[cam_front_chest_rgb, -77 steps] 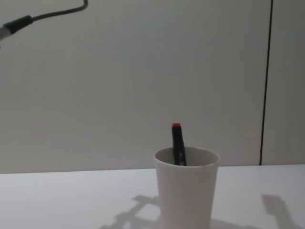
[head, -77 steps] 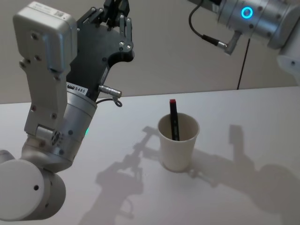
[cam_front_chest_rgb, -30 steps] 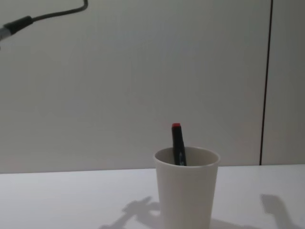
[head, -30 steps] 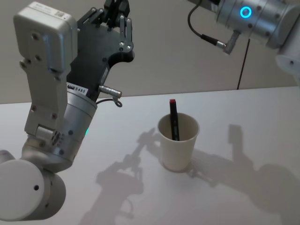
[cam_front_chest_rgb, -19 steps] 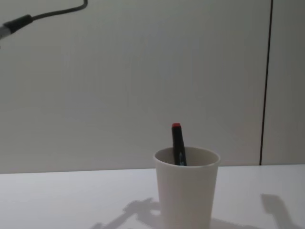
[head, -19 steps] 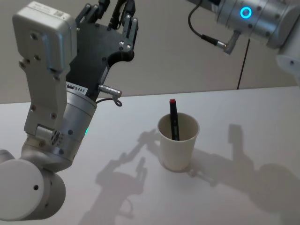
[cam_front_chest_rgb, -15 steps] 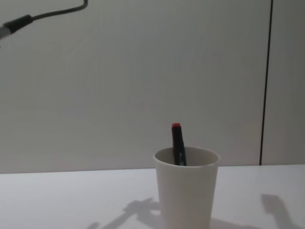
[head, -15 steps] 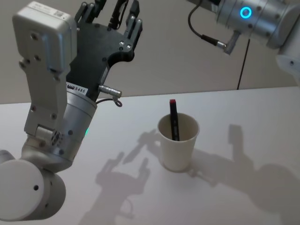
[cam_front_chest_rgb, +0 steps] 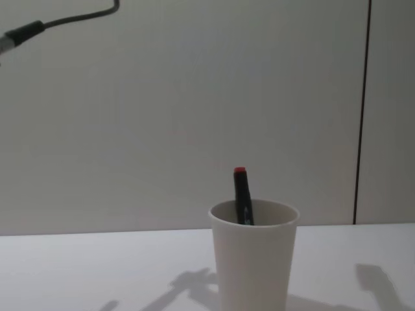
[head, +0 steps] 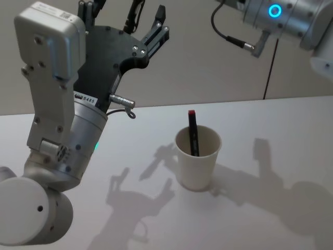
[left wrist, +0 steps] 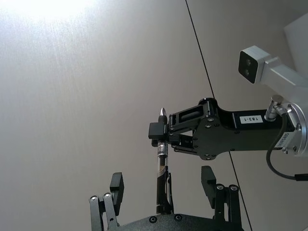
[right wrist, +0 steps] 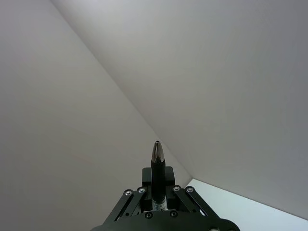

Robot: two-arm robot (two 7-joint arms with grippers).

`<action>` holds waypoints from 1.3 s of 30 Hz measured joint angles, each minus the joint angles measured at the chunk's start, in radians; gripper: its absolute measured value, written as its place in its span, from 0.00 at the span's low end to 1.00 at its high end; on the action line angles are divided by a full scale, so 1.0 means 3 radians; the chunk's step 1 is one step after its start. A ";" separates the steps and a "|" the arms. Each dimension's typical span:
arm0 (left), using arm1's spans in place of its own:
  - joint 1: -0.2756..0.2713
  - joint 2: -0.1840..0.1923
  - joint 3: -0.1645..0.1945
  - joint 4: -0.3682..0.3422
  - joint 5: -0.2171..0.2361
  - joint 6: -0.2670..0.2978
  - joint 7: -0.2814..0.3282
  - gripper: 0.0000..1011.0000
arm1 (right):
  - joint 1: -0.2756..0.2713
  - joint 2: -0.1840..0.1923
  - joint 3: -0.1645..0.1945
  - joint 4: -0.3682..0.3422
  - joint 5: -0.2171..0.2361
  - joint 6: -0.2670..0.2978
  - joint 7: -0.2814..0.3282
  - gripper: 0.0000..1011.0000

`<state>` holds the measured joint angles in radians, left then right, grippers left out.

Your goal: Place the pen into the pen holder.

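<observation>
Already a black pen with a red cap (head: 192, 132) stands in the pen holder (head: 197, 158), its lower length hidden inside the cup. High above and left of the pen holder, the left gripper (left wrist: 163, 187) is spread wide and empty. The right gripper (left wrist: 166, 138), its fingertips partly cut off, is clamped on a second, silver-tipped pen (right wrist: 156, 175).

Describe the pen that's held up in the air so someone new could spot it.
High above the white table, the right gripper is shut on a black pen, metal tip up, between the left gripper's spread fingers. The other pen, red-capped, stands in the white paper cup.
</observation>
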<state>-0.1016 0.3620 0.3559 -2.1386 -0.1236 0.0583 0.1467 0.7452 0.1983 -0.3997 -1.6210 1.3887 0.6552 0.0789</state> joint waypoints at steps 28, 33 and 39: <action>-0.0001 0.0039 -0.0062 -0.0045 0.0018 0.0089 0.0010 0.99 | -0.0021 0.0623 0.0228 -0.0557 -0.0464 0.0503 -0.0415 0.14; -0.0008 0.0084 -0.0135 -0.0114 0.0061 0.0219 0.0064 0.99 | -0.0193 0.0885 0.0309 -0.0814 -0.0418 0.0524 -0.0661 0.14; -0.0023 0.0142 -0.0241 -0.0201 0.0138 0.0431 0.0137 0.99 | -0.0338 0.1090 0.0332 -0.0997 -0.0435 0.0561 -0.0781 0.14</action>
<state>-0.1087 0.4046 0.2838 -2.1989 -0.0823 0.1875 0.1880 0.6439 0.5252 -0.3000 -1.9201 1.2583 0.8234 -0.1553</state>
